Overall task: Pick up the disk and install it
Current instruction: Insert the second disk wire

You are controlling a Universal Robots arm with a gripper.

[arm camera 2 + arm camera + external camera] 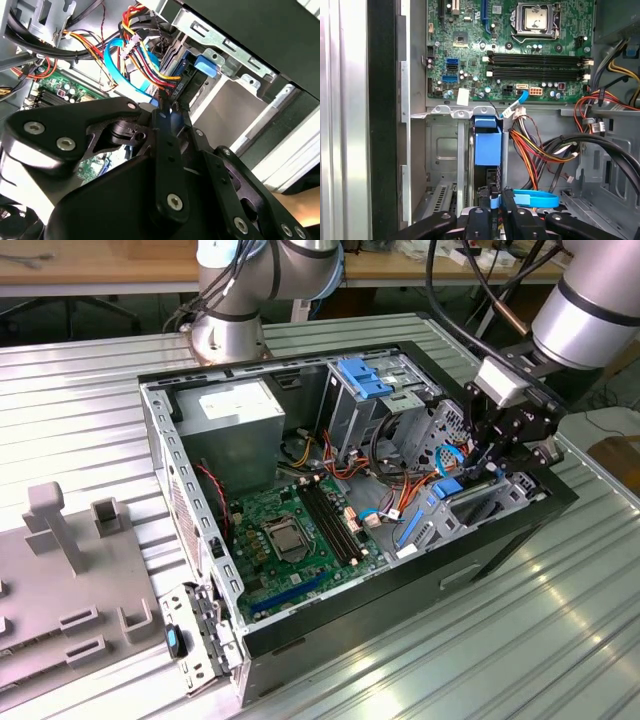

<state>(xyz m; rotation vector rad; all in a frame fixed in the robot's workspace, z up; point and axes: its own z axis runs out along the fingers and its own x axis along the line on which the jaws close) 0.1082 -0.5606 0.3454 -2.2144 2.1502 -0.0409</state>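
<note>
The disk (445,490) stands on edge in the drive bay at the front corner of the open computer case (160,440), on the exterior view's right. In the first wrist view its blue rail (487,145) runs down the bay slot toward the motherboard. My gripper (487,462) reaches down into that bay from above. Its black fingers (482,217) are slightly open at the disk's near edge, with a blue strip between them. In the second wrist view the gripper (162,107) ends just short of a blue latch (205,65).
Bundles of red, yellow and orange cables (535,145) and a blue flat cable (535,198) crowd the bay's side. The motherboard (295,530), a grey power supply box (235,405) and a blue-latched drive cage (365,380) are inside the case. A grey fixture (70,570) lies on the exterior view's left.
</note>
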